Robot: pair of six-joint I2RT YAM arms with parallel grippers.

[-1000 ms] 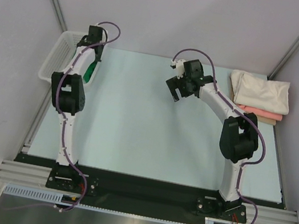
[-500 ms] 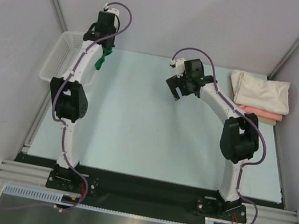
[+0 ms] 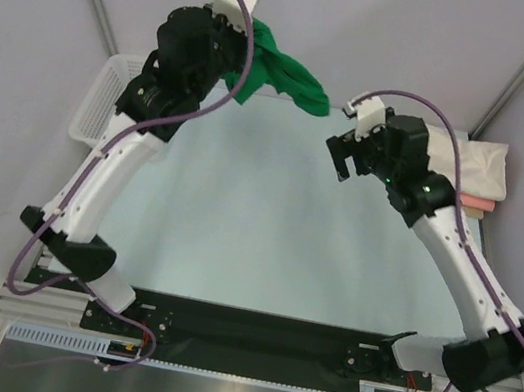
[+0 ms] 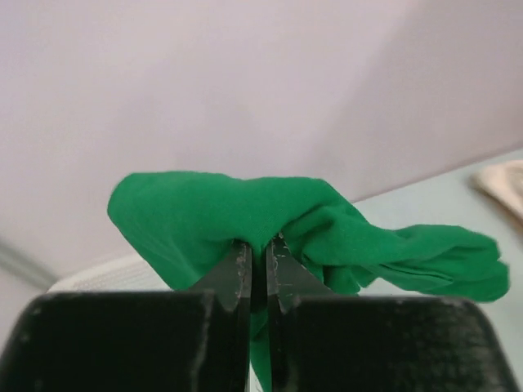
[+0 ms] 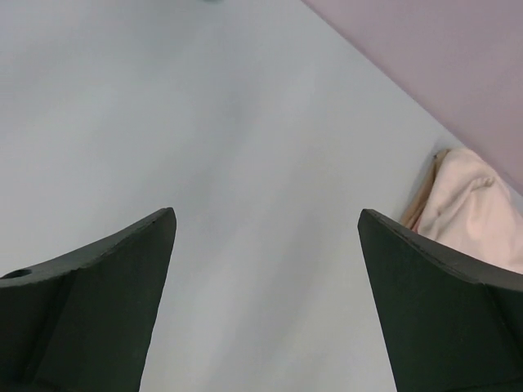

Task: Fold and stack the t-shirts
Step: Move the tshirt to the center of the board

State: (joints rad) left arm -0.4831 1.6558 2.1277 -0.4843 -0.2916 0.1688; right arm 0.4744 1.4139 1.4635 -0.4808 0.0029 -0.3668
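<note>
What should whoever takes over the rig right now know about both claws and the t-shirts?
Claws: the left claw is shut on the green t-shirt, holding it bunched in the air over the far left of the table, near the basket. The right claw is open and empty above bare table.
Done: the cream t-shirt lies folded on the salmon-pink t-shirt at the far right corner.
Left: spread the green one flat, fold it, add it to that stack.
</note>
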